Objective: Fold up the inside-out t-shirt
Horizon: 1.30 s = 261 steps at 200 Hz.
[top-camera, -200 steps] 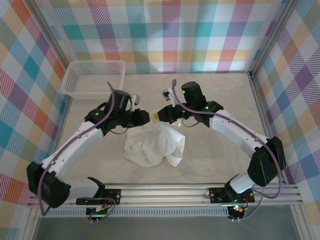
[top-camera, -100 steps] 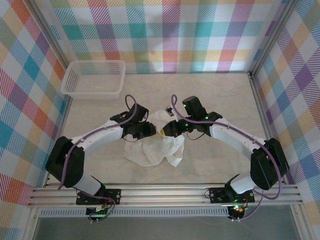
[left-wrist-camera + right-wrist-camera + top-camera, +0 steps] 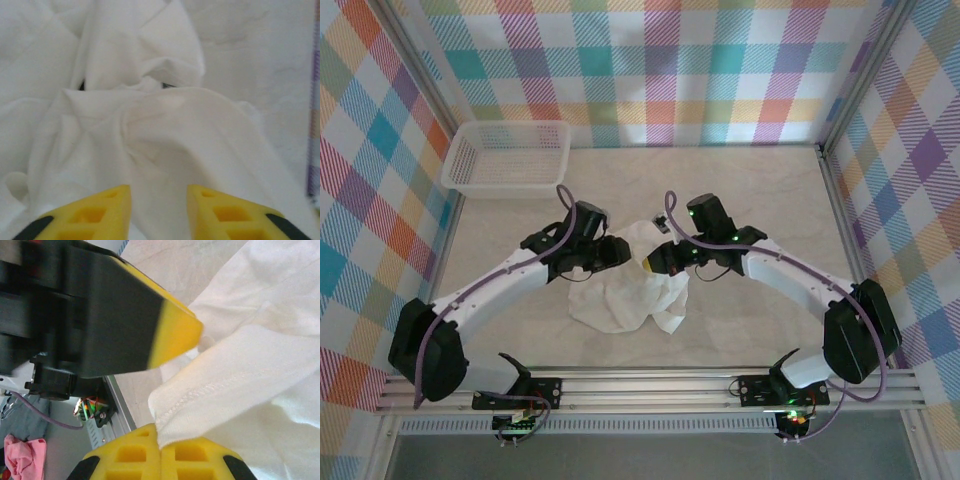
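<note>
The inside-out t-shirt (image 3: pixel 630 295) is a crumpled white heap at the middle of the table, with a fold drawn up between the two grippers. My right gripper (image 3: pixel 650 258) is shut on a stitched hem of the t-shirt (image 3: pixel 250 365), and the cloth comes out right at its closed yellow tips (image 3: pixel 161 445). My left gripper (image 3: pixel 618 252) faces it from the left, close by. Its yellow fingers (image 3: pixel 159 200) stand apart over a smooth bulge of the t-shirt (image 3: pixel 165 125), and cloth fills the gap without looking pinched. One left finger (image 3: pixel 175 335) looms just above the held hem.
A white mesh basket (image 3: pixel 505 158) sits at the back left corner. Checked walls close in the back and both sides. The metal rail (image 3: pixel 650 385) with the arm bases runs along the near edge. Bare marbled tabletop (image 3: pixel 770 200) lies around the heap.
Both grippers have come down and together onto the heap's upper edge. A fold of cloth now stands between them. The left arm shifted its elbow, and the left jaws widened briefly, then narrowed.
</note>
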Motion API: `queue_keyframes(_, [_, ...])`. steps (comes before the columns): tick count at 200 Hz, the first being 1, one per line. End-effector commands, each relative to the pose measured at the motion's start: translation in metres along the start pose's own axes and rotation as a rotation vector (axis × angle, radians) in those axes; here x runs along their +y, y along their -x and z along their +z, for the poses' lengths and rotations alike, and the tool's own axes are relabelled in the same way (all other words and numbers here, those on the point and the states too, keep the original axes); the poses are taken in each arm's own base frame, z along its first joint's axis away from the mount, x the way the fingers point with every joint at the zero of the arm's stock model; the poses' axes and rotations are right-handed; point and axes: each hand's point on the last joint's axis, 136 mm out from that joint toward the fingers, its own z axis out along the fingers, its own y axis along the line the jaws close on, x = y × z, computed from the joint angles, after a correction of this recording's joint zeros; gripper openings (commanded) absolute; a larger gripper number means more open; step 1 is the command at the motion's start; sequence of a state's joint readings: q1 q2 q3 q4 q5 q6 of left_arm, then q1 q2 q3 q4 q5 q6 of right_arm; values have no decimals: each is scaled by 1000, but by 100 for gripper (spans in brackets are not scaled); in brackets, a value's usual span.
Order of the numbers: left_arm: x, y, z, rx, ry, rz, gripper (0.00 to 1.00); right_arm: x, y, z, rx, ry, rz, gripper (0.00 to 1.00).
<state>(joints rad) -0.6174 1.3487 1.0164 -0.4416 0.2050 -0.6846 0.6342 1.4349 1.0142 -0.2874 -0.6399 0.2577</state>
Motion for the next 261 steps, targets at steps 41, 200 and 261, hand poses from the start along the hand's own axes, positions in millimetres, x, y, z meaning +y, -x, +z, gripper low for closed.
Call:
queue_keyframes(41, [-13, -22, 38, 133, -51, -56, 20, 5, 6, -4, -24, 7, -12, 0])
queue_keyframes(200, [25, -35, 73, 161, 64, -81, 21, 9, 4, -4, -9, 33, -17, 0])
queue_keyframes(261, [20, -12, 25, 62, 87, -43, 0, -15, 2, -11, -48, -113, 0, 0])
